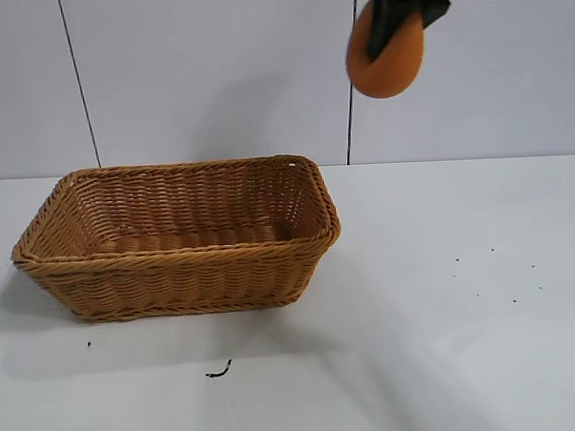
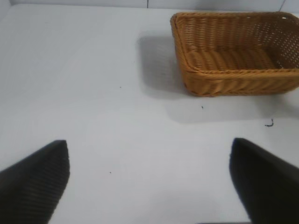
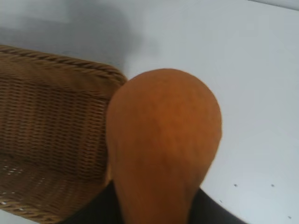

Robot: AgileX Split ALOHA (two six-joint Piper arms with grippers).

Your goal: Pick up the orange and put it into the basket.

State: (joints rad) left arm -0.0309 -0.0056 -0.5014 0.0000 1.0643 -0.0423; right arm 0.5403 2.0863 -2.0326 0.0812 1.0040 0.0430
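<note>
High above the white table (image 1: 481,264), our right gripper (image 1: 398,15) clamps its black fingers around the orange (image 1: 388,63), held in the air up and to the right of the wicker basket (image 1: 175,273). Our left gripper (image 2: 149,179) hovers high over bare tabletop, fingers spread wide and holding nothing.

a white table (image 1: 466,360) bears the basket (image 1: 179,237).

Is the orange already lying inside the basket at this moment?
No, the orange hangs high in the air clamped in the right gripper, off beyond the basket's right end, and the basket holds nothing.
</note>
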